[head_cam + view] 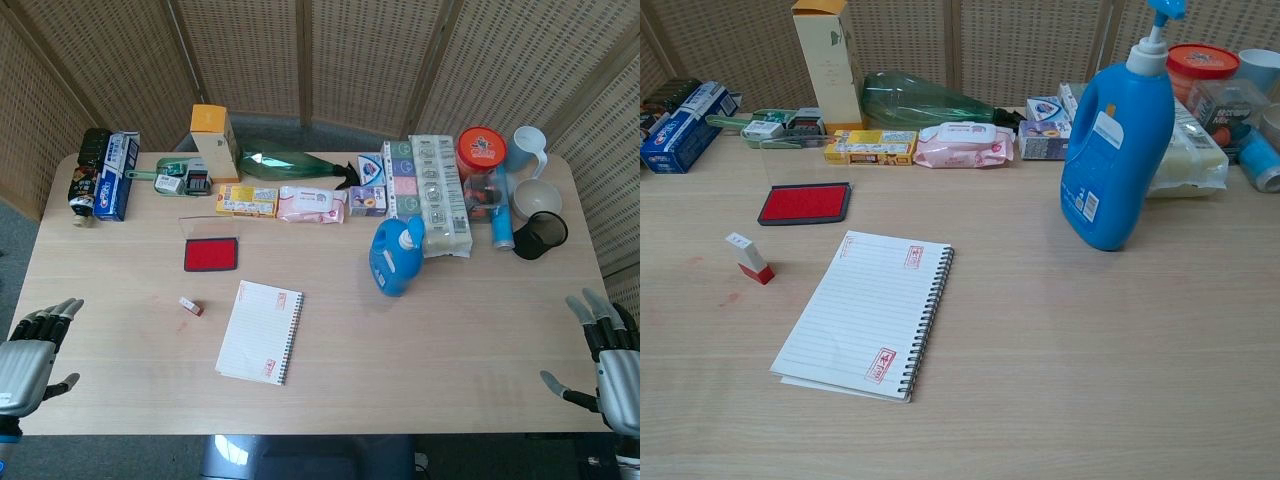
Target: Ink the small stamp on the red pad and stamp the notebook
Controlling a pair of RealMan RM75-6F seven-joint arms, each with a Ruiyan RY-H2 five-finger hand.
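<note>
A small white stamp with a red base (190, 306) (750, 257) stands upright on the table, left of the spiral notebook (260, 331) (868, 312). The notebook's lined page carries red stamp marks near its top and bottom. Behind the stamp sits the red ink pad (211, 254) (805, 203), uncovered. My left hand (32, 347) hangs at the table's near left edge, empty, fingers apart. My right hand (604, 350) hovers at the near right edge, also empty with fingers spread. Both hands are far from the stamp and are absent from the chest view.
A blue detergent bottle (396, 257) (1117, 152) stands right of the notebook. A row of boxes, a wipes pack (312, 203), a green bottle (290, 164), cups (540, 236) and a red-lidded jar (481, 148) lines the far side. Faint red smudges (710, 280) mark the table near the stamp.
</note>
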